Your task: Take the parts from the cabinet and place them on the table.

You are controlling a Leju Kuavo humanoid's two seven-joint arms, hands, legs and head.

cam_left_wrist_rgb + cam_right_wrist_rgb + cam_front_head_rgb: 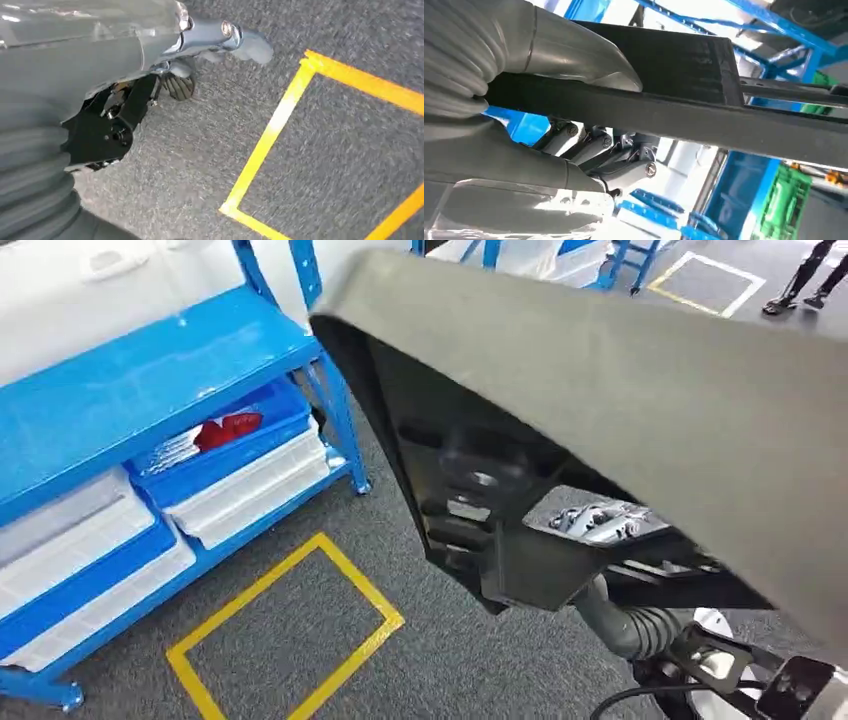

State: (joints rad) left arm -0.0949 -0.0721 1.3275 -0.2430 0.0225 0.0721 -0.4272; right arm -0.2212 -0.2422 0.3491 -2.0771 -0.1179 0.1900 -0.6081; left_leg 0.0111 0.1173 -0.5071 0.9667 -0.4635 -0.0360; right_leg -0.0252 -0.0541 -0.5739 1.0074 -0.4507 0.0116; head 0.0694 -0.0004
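Right hand [549,150] grips large dark grey part [620,410], carried close to the head camera; no legible writing on it.

Right wrist view: thumb over the part's edge, darker fingers clamped beneath it. Left wrist view: left hand [200,55] hangs over grey carpet [200,150] by yellow tape outline [270,135], fingers loosely curled, holding nothing visible; wide or closed, cannot tell. Head view: blue cabinet [130,390] at left, blue bin [215,440] with red item inside [230,427], white bins below.
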